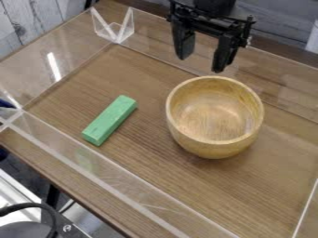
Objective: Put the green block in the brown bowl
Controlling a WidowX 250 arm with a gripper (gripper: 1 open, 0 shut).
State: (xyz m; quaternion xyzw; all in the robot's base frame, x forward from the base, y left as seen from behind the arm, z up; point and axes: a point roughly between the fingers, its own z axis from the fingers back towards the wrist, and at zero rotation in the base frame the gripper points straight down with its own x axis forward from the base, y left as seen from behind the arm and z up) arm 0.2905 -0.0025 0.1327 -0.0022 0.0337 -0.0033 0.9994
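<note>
The green block lies flat on the wooden tabletop, left of centre, its long side running diagonally. To its right stands the brown bowl, round, upright, with nothing showing inside it. My black gripper hangs above the table behind the bowl, near the top of the view. Its two fingers point down and stand well apart, open, with nothing between them. It touches neither the block nor the bowl.
Low clear acrylic walls fence the wooden table on all sides. A clear angled bracket stands at the back left corner. Black cabling or a frame shows below the front edge.
</note>
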